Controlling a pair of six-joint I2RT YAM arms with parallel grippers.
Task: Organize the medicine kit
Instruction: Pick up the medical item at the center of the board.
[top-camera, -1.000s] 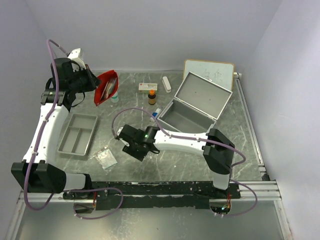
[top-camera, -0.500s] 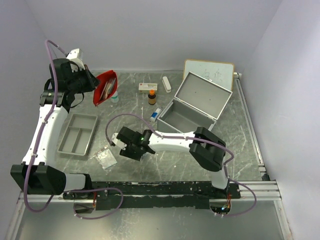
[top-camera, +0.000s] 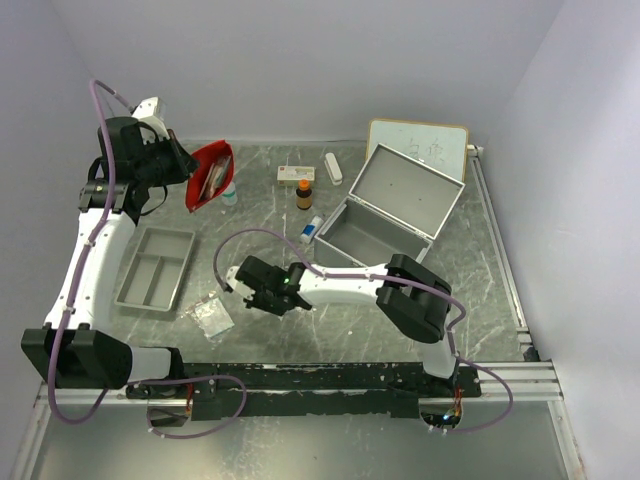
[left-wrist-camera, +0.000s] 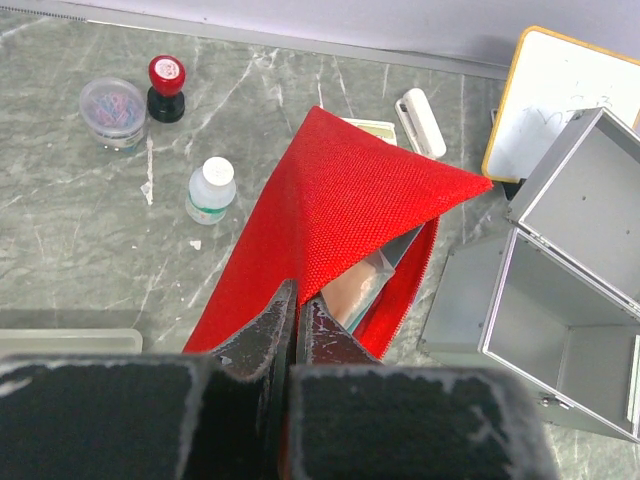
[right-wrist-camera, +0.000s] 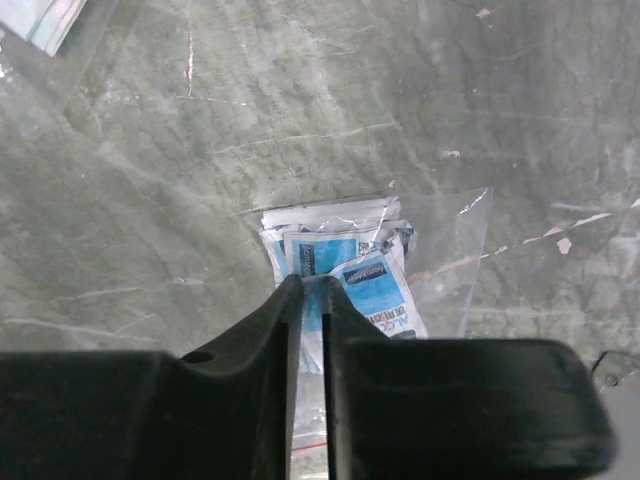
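A grey, marble-veined worktop (top-camera: 475, 270) lies under me, closed in by pale walls. The medicine kit (top-camera: 405, 190) stands at its far right, the lid thrown back toward a yellow-edged whiteboard (top-camera: 420, 143) and the inside bare. My left fingers (left-wrist-camera: 296, 292) are pressed together on the fabric of the red pouch (left-wrist-camera: 350, 210), holding it by one edge at the far left so that its mouth gapes and a packet shows inside. I cannot tell whether its lower end touches the worktop. Beside the pouch a small white bottle (left-wrist-camera: 210, 190) stands upright, and farther off is a clear tub of paper clips (left-wrist-camera: 112, 102) with a red-topped stamp (left-wrist-camera: 166, 85) just beside it. My right arm reaches across to left of centre. There my right fingers (right-wrist-camera: 311, 285) are drawn nearly shut, only a thin slit between them, nipping the edge of a clear bag (right-wrist-camera: 345, 255) of blue-and-white wipe sachets that lies flat on the worktop. A grey divided tray (top-camera: 155, 268) sits near that bag on its left, apart from it. Toward the back wall, between pouch and kit, lie a flat white box (top-camera: 297, 173) and a white stick-shaped thing (top-camera: 333, 167). A brown bottle with an orange cap (top-camera: 304, 193) stands just in front of the box. A small tube (top-camera: 312, 228) lies just beside the kit's left corner.
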